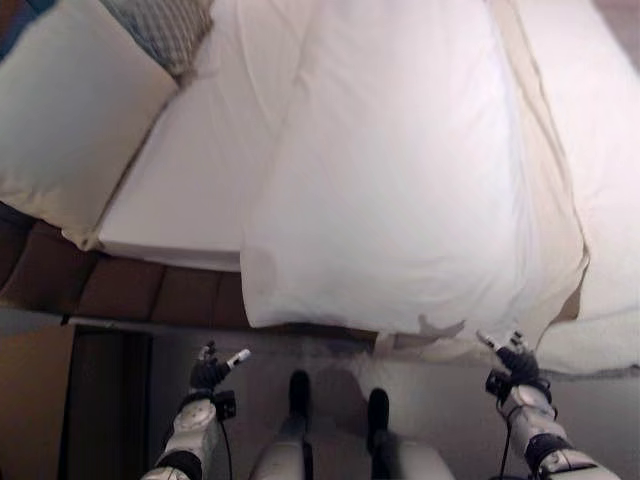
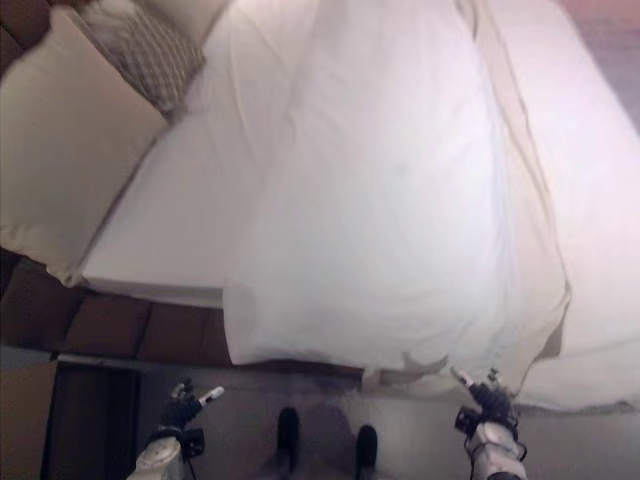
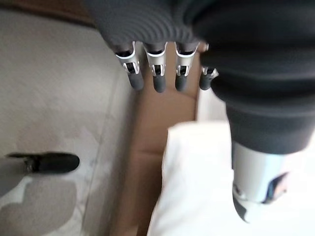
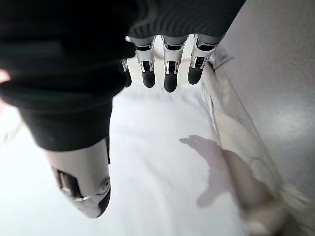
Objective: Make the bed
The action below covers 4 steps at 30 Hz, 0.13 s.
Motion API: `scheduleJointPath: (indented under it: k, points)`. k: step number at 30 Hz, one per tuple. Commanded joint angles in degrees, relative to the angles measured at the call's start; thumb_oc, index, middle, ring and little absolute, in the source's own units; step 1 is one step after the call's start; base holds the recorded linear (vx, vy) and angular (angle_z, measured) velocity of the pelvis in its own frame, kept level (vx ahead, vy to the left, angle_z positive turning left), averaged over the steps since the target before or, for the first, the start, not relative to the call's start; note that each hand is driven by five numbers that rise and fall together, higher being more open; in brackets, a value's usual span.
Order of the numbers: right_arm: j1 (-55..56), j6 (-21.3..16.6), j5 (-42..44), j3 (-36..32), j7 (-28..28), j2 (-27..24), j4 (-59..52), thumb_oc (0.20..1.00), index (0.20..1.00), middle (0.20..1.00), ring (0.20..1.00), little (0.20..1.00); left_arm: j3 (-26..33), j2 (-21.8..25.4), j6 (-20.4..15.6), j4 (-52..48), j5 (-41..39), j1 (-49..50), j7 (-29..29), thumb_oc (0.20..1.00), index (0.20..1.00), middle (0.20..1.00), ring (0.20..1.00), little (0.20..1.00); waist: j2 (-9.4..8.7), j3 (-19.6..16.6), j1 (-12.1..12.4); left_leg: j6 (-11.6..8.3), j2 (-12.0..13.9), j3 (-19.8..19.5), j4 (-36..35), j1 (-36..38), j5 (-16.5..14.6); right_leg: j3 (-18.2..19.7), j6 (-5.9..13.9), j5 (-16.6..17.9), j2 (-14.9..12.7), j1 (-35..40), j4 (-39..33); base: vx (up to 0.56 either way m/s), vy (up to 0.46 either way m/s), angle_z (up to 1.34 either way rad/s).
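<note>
White, smooth cotton covers most of the scene: a thick white duvet (image 1: 400,170) lies lengthwise along a wide bed, soft and slightly puffed, its near edge hanging over the mattress side at about 6 o'clock. Its lower right corner is creased and folded, showing a cream underside (image 1: 545,200) that runs as a long band along the duvet's right edge toward 1 o'clock. To the duvet's left, a flat white fitted sheet (image 1: 190,170) is exposed, taut and plain. At 10 o'clock a large, plump cream pillow (image 1: 70,110) rests on the sheet, rectangular with rounded corners. Just beyond it at 11 o'clock lies a smaller cushion with a grey diamond-patterned weave (image 1: 165,30). Below the mattress runs a brown padded bed base (image 1: 130,290) in square panels, above a pale grey floor (image 1: 440,410).

Both robot hands are held above bed height, apart from the bedding. The left hand (image 1: 208,372) sits at 7 o'clock over the floor, fingers (image 3: 158,81) straight and spread, holding nothing. The right hand (image 1: 515,362) sits at 5 o'clock, just beside the duvet's hanging corner, its fingers (image 4: 170,78) likewise straight and empty.
</note>
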Motion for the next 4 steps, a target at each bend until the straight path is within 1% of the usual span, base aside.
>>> scheduleJointPath:
  k: [1, 2, 3, 4]
  points:
    - [0.7, 1.4, -5.8, 3.4, 2.9, 1.3, 0.9, 1.0, 1.0, 1.0, 1.0, 1.0, -1.6, -1.1, 0.4, 1.6, 5.0, -0.8, -3.1, 1.0, 1.0, 1.0, 1.0, 1.0, -3.28, -1.1, 0.2, 1.04, -2.8, -0.1, 2.6, 2.6, -5.9, 3.2, 7.59, 5.4, -6.5, 0.5, -3.8, 0.08, 0.042, 0.02]
    - [1.4, 1.9, -8.1, 4.8, 3.2, 1.7, 1.1, 1.0, 1.0, 1.0, 1.0, 1.0, -2.5, -1.6, 0.5, 2.1, 6.4, -0.6, -3.2, 1.0, 1.0, 1.0, 1.0, 1.0, -3.21, -1.8, 0.5, 1.16, -2.9, -0.4, 2.9, 3.4, -6.3, 2.9, 7.71, 5.3, -6.7, 1.5, -4.2, 0.07, 0.047, 0.03]
    - [1.6, 2.3, -8.1, 5.1, 3.6, 2.3, 1.5, 1.0, 1.0, 1.0, 1.0, 1.0, -3.0, -2.3, 0.8, 2.2, 6.8, -0.3, -3.6, 1.0, 1.0, 1.0, 1.0, 1.0, -3.13, -2.3, 0.5, 1.32, -3.0, -0.6, 3.2, 3.8, -6.7, 2.9, 7.85, 5.2, -6.8, 2.0, -4.2, 0.08, 0.053, 0.02]
    - [2.9, 3.0, -9.8, 7.4, 4.6, 3.6, 1.3, 1.0, 1.0, 1.0, 1.0, 1.0, -3.4, -3.0, 1.3, 3.1, 7.5, 0.0, -3.5, 1.0, 1.0, 1.0, 1.0, 1.0, -3.24, -3.1, 0.8, 1.59, -3.1, -0.6, 3.5, 5.0, -7.3, 3.0, 7.71, 4.7, -6.9, 3.1, -3.8, 0.07, 0.054, 0.03]
